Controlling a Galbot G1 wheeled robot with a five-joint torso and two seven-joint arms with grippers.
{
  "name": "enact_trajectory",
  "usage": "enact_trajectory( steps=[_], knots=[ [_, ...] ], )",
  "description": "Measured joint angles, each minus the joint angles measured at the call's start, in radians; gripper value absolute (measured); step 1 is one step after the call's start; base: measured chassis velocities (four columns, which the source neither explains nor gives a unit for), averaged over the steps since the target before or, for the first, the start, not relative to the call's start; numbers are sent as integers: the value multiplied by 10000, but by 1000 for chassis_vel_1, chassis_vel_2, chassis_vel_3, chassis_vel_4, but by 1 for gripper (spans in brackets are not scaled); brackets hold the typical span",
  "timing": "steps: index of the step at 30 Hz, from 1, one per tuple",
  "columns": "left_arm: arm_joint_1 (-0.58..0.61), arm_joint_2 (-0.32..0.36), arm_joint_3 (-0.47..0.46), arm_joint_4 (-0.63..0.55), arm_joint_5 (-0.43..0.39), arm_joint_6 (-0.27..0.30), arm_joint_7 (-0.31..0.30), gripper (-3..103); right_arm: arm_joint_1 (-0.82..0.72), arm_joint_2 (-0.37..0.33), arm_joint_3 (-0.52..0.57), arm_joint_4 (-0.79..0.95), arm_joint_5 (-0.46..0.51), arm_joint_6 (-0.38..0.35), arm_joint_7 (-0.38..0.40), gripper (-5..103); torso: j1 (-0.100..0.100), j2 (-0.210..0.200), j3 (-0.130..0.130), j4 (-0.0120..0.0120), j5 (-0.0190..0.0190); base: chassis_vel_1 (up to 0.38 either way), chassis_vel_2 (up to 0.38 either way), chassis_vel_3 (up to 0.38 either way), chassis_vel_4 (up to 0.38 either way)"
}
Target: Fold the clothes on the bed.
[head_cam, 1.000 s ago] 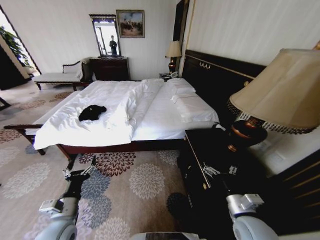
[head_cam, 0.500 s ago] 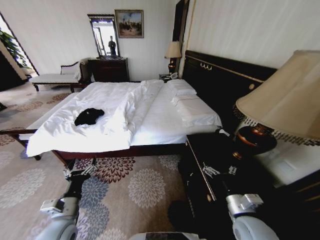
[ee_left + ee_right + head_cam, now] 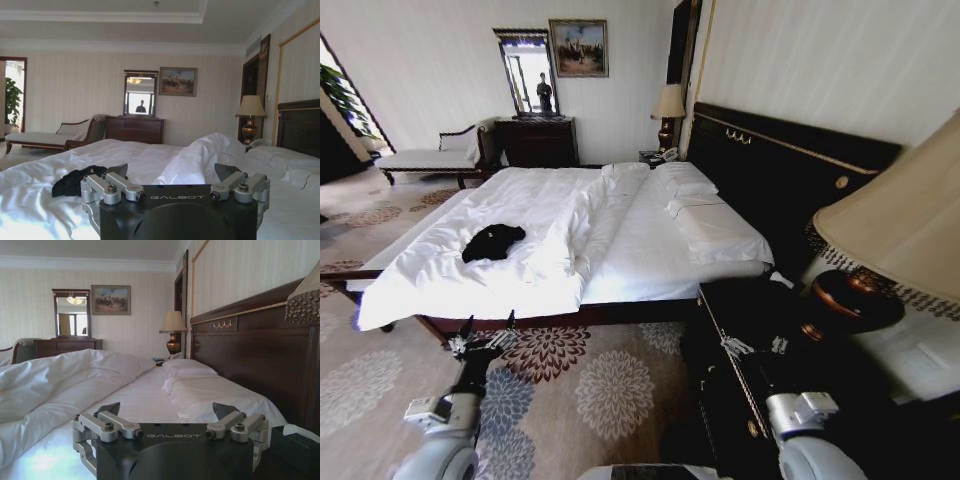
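Lying crumpled in a dark heap on the white duvet, the black T-shirt (image 3: 493,241) is found on the half of the bed (image 3: 640,262) away from the headboard (image 3: 790,170), near the foot edge and short of the bunched ridge of duvet (image 3: 570,228) that runs across the mattress; its lettering cannot be made out. In the left wrist view the same garment (image 3: 75,180) is seen as a low black bundle on the sheet, just beyond the left gripper (image 3: 172,172), whose jaws are spread wide apart with nothing between them. From the head camera the left gripper (image 3: 480,342) is seen held low over the flowered carpet (image 3: 590,390), in front of the bed's near side edge and apart from it. The right gripper (image 3: 167,410) is likewise held with its jaws wide and empty, pointed along the pillow end of the bed (image 3: 150,395), with the pillows (image 3: 192,372) and the dark headboard (image 3: 250,350) beside it. A dark nightstand (image 3: 760,330) and a table lamp (image 3: 895,240) are placed at the bed's head corner. A second lamp (image 3: 668,105), a dresser with mirror (image 3: 535,135) and a white chaise (image 3: 430,158) are set along the far wall.
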Motion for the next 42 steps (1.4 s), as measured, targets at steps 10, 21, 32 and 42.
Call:
enact_trajectory(
  steps=[10, 21, 32, 42],
  knots=[
    [14, -85, 84, 23, 105, 6, -9, 100, -112, 221, -256, -100, -291, 75, 60, 100, 3, -1, 1, 0, 0, -191, 185, 181, -182],
    [95, -125, -20, 11, 111, -57, 0, 100, -116, 250, -249, -117, -326, 75, 89, 100, 1, 0, 0, 1, 0, -144, 153, 142, -152],
    [83, -144, -22, -149, 97, -12, 5, 100, -70, 180, -50, -116, -248, 62, 132, 100, 5, -3, 3, 0, 0, -169, 174, 163, -179],
    [70, -156, 22, -79, 98, 6, -6, 100, -38, 258, -130, -155, -323, 45, 207, 100, 3, -2, 1, 0, 0, -75, 228, 80, -232]
  ],
)
